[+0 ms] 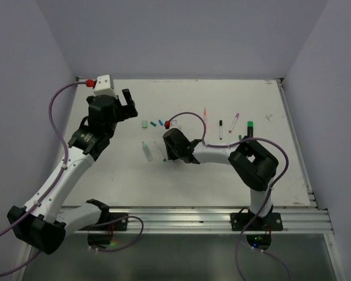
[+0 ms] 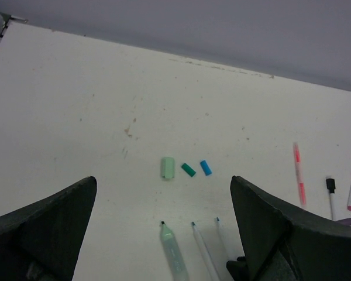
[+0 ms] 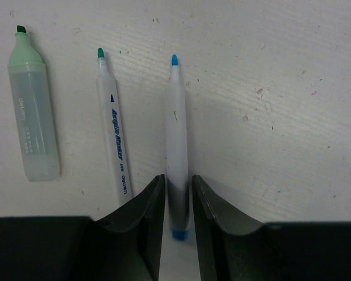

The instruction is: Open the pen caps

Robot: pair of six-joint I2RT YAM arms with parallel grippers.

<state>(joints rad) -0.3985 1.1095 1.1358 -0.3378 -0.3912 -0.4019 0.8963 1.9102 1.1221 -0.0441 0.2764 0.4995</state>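
Observation:
Three loose pen caps lie in a row: pale green (image 2: 167,168), teal (image 2: 188,170) and blue (image 2: 206,168). The top view shows them too (image 1: 144,123). Nearer lie an uncapped pale green highlighter (image 3: 32,111), a teal-tipped white pen (image 3: 114,129) and a blue-tipped white pen (image 3: 176,134). My right gripper (image 3: 178,193) is low on the table, its fingers close on either side of the blue-tipped pen's rear end. My left gripper (image 2: 163,187) is wide open and empty, above the table, short of the caps.
Capped pens lie at the back right: a pink one (image 1: 205,114), a black-capped one (image 1: 220,127), a magenta-capped one (image 1: 234,122) and a black highlighter with a green cap (image 1: 250,126). The right arm's purple cable (image 1: 187,115) loops above the pens. Walls enclose the table.

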